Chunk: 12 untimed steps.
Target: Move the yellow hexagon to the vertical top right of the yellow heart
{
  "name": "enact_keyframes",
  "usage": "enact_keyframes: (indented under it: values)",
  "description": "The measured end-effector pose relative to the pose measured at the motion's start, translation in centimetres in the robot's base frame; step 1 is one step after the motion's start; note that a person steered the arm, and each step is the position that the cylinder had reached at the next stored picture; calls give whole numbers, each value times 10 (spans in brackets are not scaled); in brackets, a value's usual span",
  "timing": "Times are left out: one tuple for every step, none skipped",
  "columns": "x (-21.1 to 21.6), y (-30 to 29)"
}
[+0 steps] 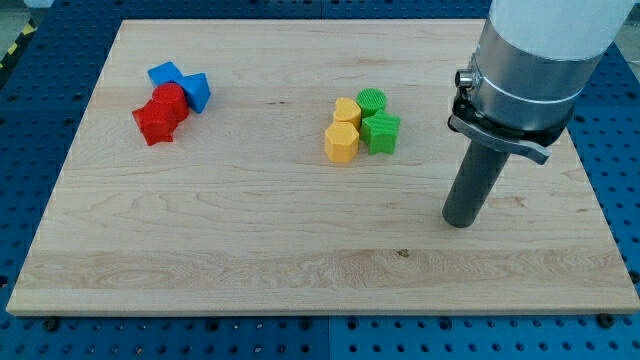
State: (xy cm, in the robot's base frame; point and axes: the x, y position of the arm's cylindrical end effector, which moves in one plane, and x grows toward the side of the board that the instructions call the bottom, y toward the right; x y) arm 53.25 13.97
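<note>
A yellow hexagon (341,142) lies near the middle of the wooden board (250,240). A yellow heart (347,110) touches its upper edge. A green cylinder (372,100) and a green star (380,131) sit against the right of the two yellow blocks. My tip (459,222) rests on the board to the lower right of this cluster, well apart from it.
At the view's upper left lies a second cluster: a blue block (165,74), another blue block (196,90), a red block (170,101) and a red star (155,124), all touching. The arm's grey body (535,60) rises at the view's upper right.
</note>
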Motion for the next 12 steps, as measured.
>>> enact_keyframes:
  values:
    - [-2,-3]
    - [-1,-53]
    - [1,-104]
    - [1,-104]
    - [-31,-104]
    - [-58,-104]
    - [-62,-104]
    - [-77,-116]
    - [-83,-126]
    - [-107,-129]
    - [-122,-119]
    - [-121,-103]
